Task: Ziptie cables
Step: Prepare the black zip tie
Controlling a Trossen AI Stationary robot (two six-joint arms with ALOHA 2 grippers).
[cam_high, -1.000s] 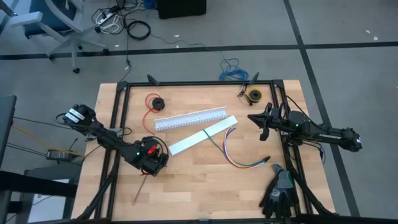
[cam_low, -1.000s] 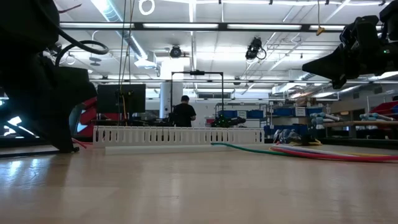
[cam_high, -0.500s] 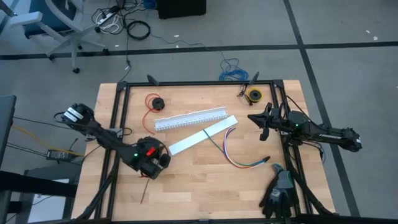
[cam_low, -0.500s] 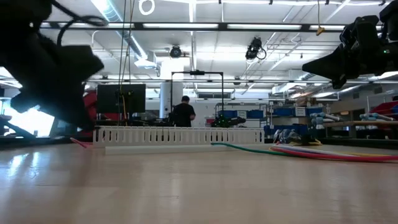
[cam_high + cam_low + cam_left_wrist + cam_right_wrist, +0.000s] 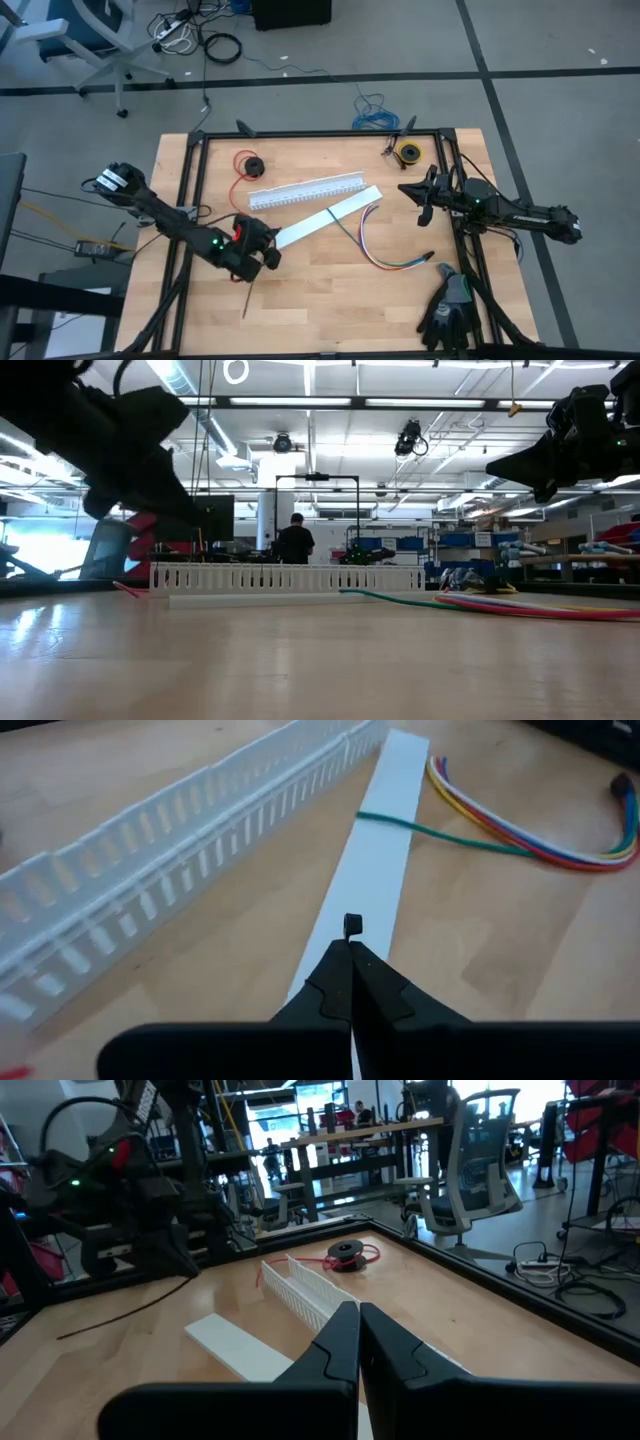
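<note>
The left tool (image 5: 262, 246) is pinched tight on the ziptie (image 5: 247, 296), a thin dark strip that trails from its tips toward the near edge of the worktop (image 5: 320, 300). In the left wrist view the two fingers (image 5: 330, 990) press together with no gap, and the strip's small dark head sticks out just past their tips. This tool hangs above the worktop's left half, just beside the near-left end of the white flat strip (image 5: 325, 216). That strip lies slantwise across the middle of the worktop, and the white plastic channel (image 5: 306, 191) lies alongside it on the far side.

The cables (image 5: 385, 255), a loose curved bundle of coloured wires, rest on the right half of the worktop, one end touching the flat strip's far-right end and the other curling toward the near-right corner. They sit well apart from the ziptie.

The right tool (image 5: 404, 189) hovers near the right edge, fingers pressed together and empty, apart from the cables.

A red wire on a black spool (image 5: 250, 163) sits near the far-left corner. A yellow roll (image 5: 408, 152) sits at the far-right corner.
</note>
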